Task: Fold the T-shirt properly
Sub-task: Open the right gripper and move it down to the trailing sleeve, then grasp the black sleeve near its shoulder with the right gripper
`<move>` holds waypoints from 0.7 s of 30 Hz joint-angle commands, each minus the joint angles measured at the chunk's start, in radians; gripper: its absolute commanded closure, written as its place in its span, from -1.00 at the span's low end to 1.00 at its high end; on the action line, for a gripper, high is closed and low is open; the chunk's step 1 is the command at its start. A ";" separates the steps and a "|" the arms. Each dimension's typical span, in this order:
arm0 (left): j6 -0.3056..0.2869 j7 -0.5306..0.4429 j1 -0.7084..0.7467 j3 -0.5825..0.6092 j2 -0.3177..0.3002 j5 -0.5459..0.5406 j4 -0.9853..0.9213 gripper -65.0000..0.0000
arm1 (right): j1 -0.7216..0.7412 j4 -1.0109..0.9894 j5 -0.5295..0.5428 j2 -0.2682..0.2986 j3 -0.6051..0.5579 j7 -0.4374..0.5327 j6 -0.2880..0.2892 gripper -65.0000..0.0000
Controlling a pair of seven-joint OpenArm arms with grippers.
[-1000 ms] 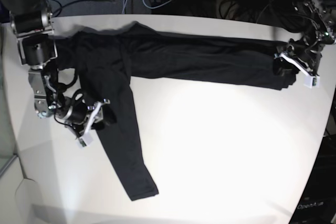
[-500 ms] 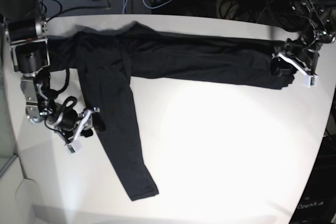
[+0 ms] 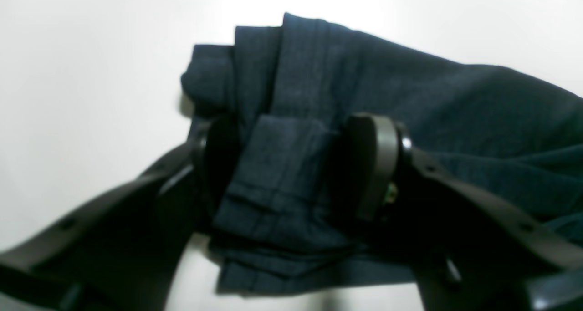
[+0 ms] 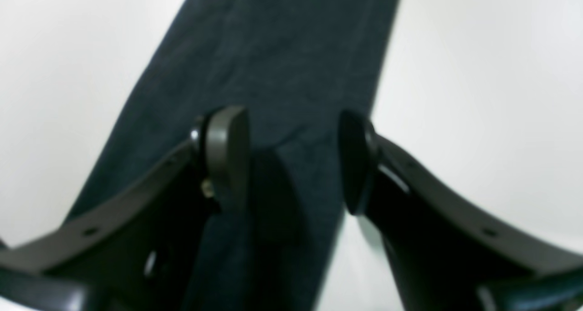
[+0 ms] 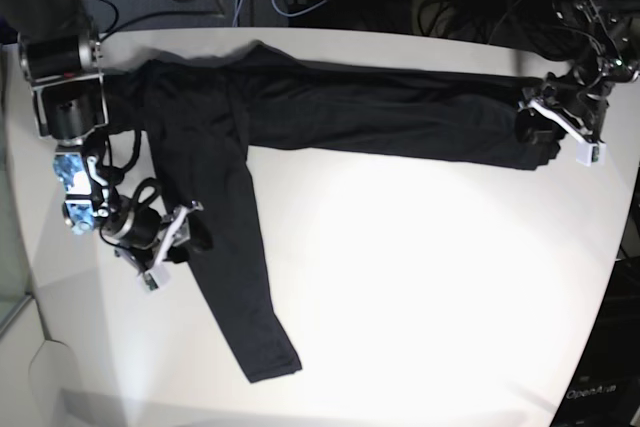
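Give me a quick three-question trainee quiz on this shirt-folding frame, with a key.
1. True or false: the shirt is already folded into a neat rectangle.
2. Which part of the shirt lies under the right hand? A) collar B) a sleeve C) a pocket
3. Fill in: the right hand's fingers stand ____, with the fabric flat beneath them.

Key: 1 false; 2 B; 3 open.

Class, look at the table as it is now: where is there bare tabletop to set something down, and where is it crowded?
Free: the wide white patch of table below the long sleeve and beside the hanging sleeve of the T-shirt. Crowded: the far strip under the shirt, the corner by the right gripper, and the edge by the left gripper.
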 commanded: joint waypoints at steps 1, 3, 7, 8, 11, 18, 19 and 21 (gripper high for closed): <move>-0.003 -0.006 -0.004 -0.003 -0.012 -0.014 0.017 -0.12 | 0.028 -0.027 0.005 0.012 0.005 0.020 0.004 0.02; -0.003 -0.008 -0.004 -0.003 -0.012 -0.012 0.017 -0.12 | 0.065 -0.109 0.005 -0.003 0.005 0.068 0.004 0.02; -0.003 -0.006 -0.005 -0.003 -0.012 -0.012 0.017 -0.12 | 0.089 -0.226 0.004 -0.011 0.004 0.142 0.006 0.02; -0.003 -0.006 -0.005 -0.003 -0.012 -0.012 0.017 -0.12 | 0.091 -0.231 0.004 -0.011 0.004 0.149 0.006 0.02; -0.003 -0.006 -0.008 -0.003 -0.012 -0.012 0.017 -0.12 | 0.094 -0.229 0.004 -0.009 0.004 0.149 0.006 0.03; -0.003 -0.006 -0.013 -0.003 -0.012 -0.012 0.017 -0.12 | 0.089 -0.171 0.004 0.003 0.002 0.151 0.007 0.05; -0.003 -0.008 -0.013 -0.003 -0.012 -0.012 0.017 -0.12 | 0.088 -0.142 0.004 0.009 0.002 0.145 0.007 0.05; -0.003 -0.008 -0.013 -0.003 -0.012 -0.012 0.015 -0.12 | 0.078 -0.116 0.004 0.014 0.004 0.143 0.007 0.05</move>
